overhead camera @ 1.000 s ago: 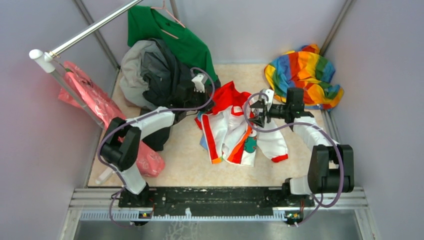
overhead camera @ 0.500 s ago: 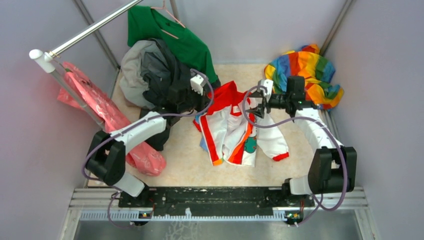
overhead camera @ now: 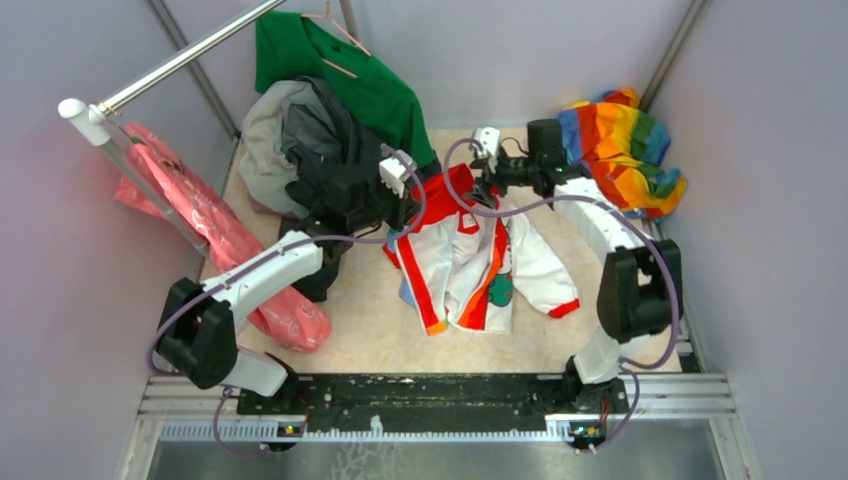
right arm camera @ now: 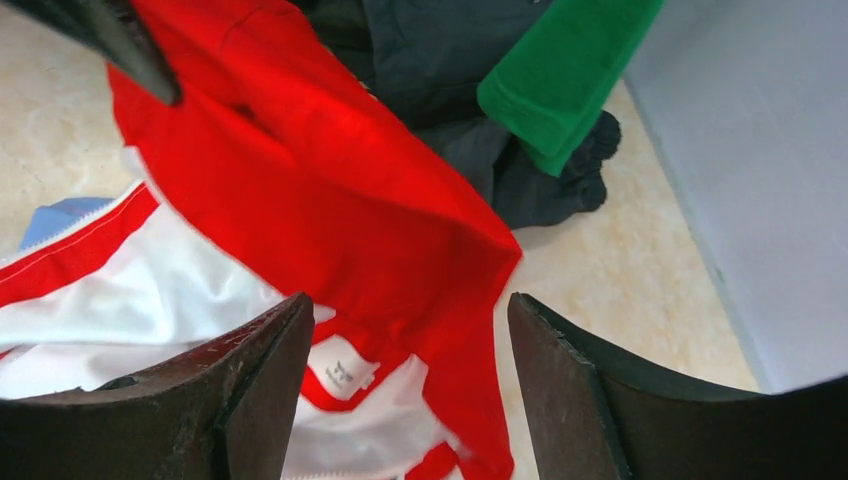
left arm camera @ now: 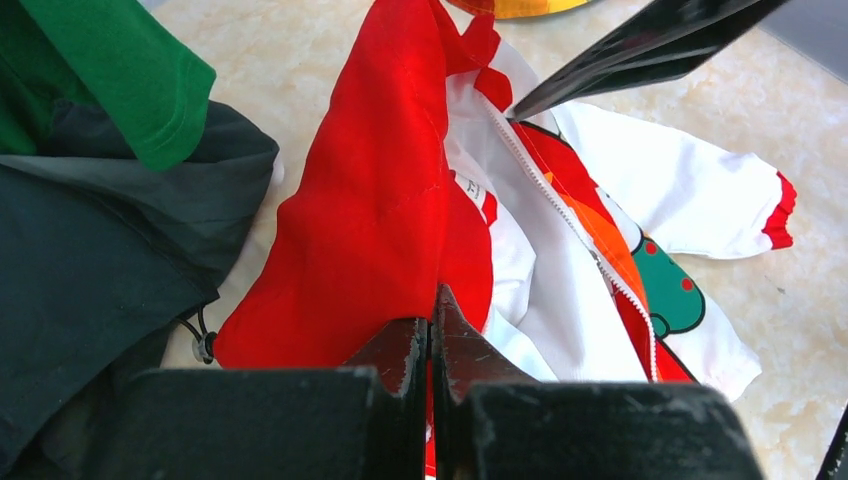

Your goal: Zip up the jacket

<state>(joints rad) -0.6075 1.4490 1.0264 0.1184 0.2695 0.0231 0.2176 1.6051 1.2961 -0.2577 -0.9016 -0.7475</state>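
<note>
**Operator:** Report what has changed.

**Unit:** Nearest first. My left arm has drawn its elbow back toward the left. My left gripper [left arm camera: 432, 330] is closed, tips together, at the edge of the red fabric hood [left arm camera: 380, 180]. I cannot tell whether a fold is pinched. Farther out, my right gripper [right arm camera: 408, 305] has moved from above the garment's middle to its far end. Its jaws have widened and stand apart over the hood, holding nothing.

**Operator:** Consequence for the task?

**Unit:** My judgement is that zipping has not begun. Both tools now work at the collar end, which suggests I am straightening the garment first. I cannot locate the slider.

**Operator:** State position and orientation.

**Unit:** The small white jacket [overhead camera: 455, 265] with red-and-orange-striped panels lies flat on the beige stone-pattern table [overhead camera: 360, 320], between my arms. The hem points toward my bases and the hood points away, so the long axis runs near to far. The orange-red zipper strip [left arm camera: 570, 220] follows that axis. The crumpled dark grey garment [left arm camera: 90, 250] lies just beside the hood. The bright rainbow cloth [overhead camera: 620, 140] lies well apart at the far right.
</note>
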